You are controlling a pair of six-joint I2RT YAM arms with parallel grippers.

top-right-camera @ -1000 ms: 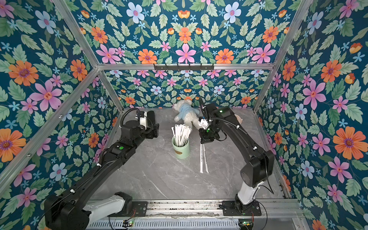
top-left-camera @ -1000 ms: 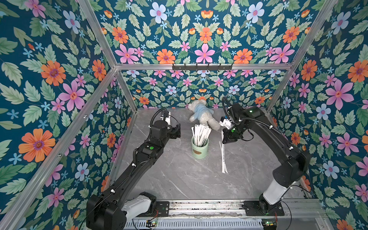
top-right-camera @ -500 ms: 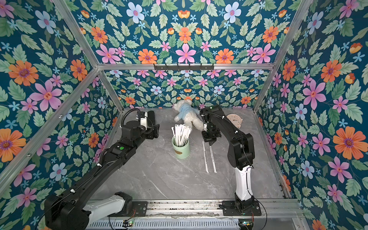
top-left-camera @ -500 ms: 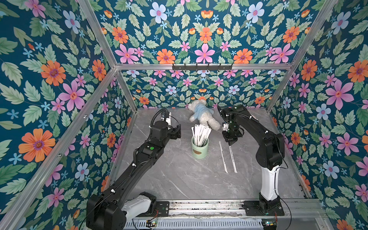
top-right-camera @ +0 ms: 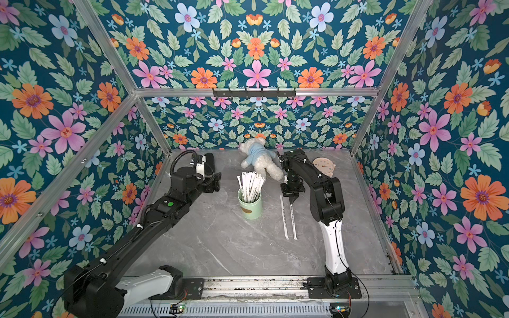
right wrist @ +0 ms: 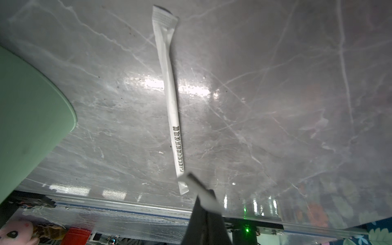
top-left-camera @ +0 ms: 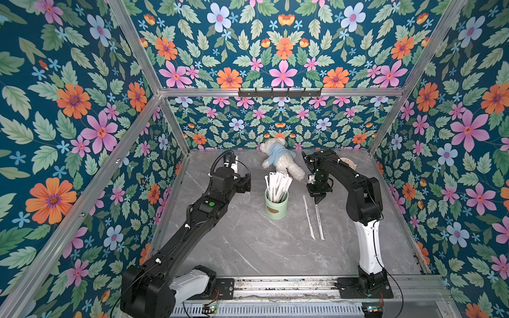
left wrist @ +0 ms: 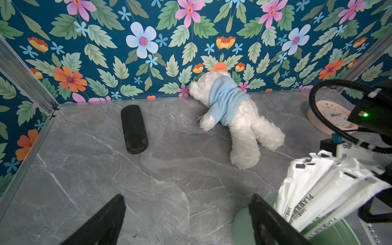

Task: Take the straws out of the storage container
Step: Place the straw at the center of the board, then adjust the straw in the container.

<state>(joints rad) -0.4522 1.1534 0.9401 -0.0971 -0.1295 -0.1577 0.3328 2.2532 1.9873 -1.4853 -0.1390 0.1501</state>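
The storage container [top-left-camera: 276, 206], a mint-green cup, stands mid-table in both top views with several white wrapped straws [top-left-camera: 277, 182] fanning out of it. One straw [top-left-camera: 308, 217] lies flat on the table to its right, seen too in the right wrist view as the straw [right wrist: 172, 101]. My right gripper [top-left-camera: 319, 200] points down, shut on the far end of a second straw [top-left-camera: 320, 223] that slants to the table beside the first; its end [right wrist: 201, 192] shows between the jaws. My left gripper [left wrist: 186, 220] is open, just left of the cup [left wrist: 244, 224], holding nothing.
A white plush bear in a blue shirt [top-left-camera: 281, 161] lies at the back wall. A round pinkish clock [top-right-camera: 325, 166] sits at the back right, behind the right arm. A black oblong case [left wrist: 134, 129] lies at the back left. Floral walls close three sides.
The right gripper has moved away from the cup and down with a straw, bringing it alongside the one on the table; its elbow swung inward. The left arm has not moved.
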